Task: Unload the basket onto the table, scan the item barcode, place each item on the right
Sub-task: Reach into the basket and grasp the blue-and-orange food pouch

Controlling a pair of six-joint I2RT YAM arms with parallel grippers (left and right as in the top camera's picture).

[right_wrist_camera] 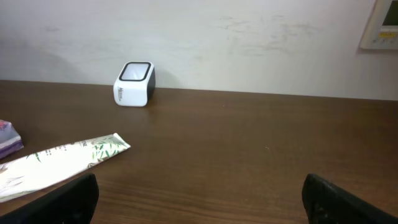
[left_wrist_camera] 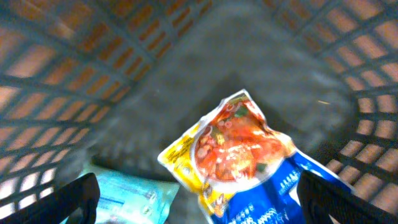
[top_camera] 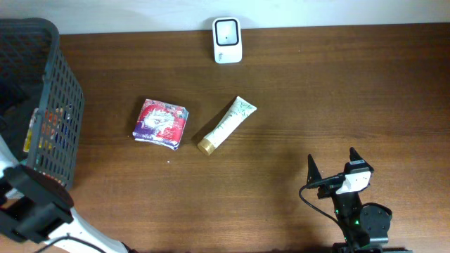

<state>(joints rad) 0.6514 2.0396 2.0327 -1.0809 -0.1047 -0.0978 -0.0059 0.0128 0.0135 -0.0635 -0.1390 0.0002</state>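
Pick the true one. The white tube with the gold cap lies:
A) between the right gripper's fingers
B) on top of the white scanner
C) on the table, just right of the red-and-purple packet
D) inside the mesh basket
C: the overhead view shows the tube on bare wood beside the red-and-purple packet, apart from the scanner, the basket and the open right gripper.
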